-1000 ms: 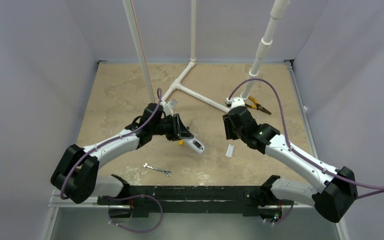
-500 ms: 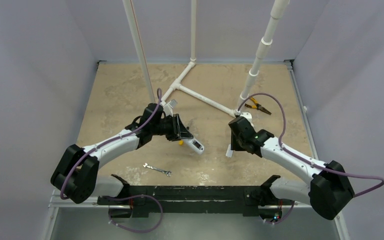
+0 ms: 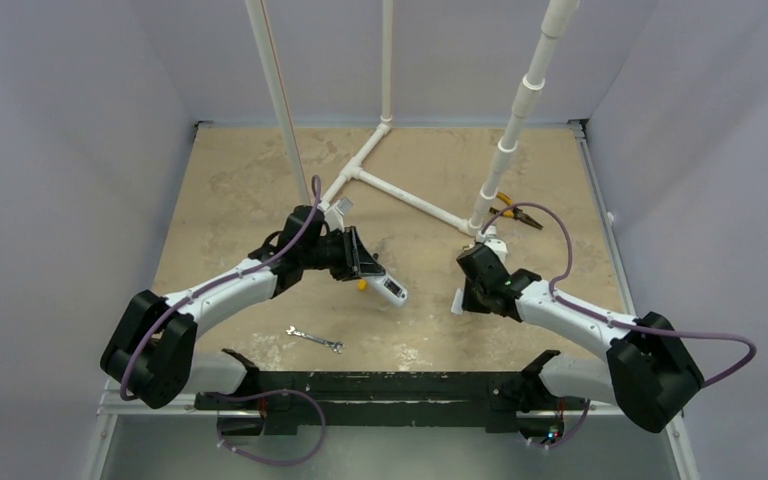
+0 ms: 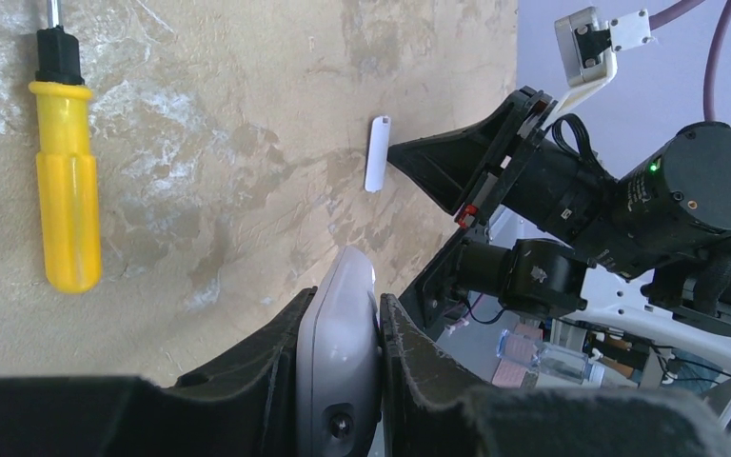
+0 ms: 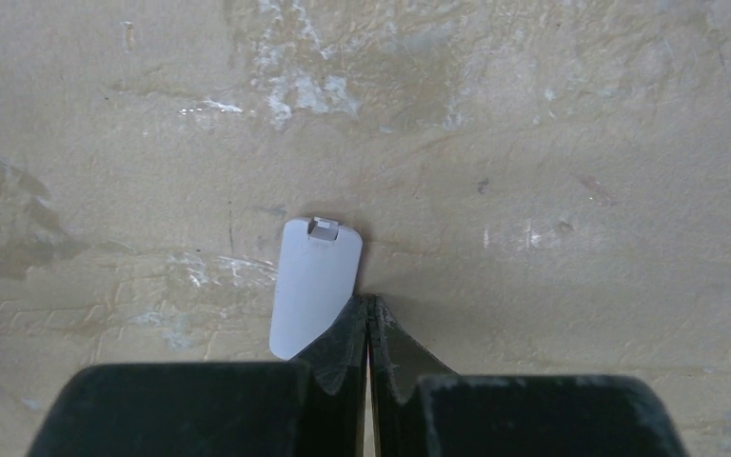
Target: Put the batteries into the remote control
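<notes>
Left hand nearer slim white remote (image 4: pixel 343 343)

Cover (image 3: pixel 457 301) lies right of remote control (image 3: pixel 392 290).

The left arm (image 3: pixel 230 285) and right arm (image 3: pixel 572 314) had white shells, bulky black joints and looping purple cables (image 4: pixel 720 59); their tapered fingers (image 5: pixel 343 345) were matte black.

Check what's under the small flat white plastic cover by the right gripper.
Only the tan tabletop shows around the small flat white plastic cover, which lies flat on it. Its underside is hidden. The right gripper, shut, has its tips at the cover's edge.
</notes>
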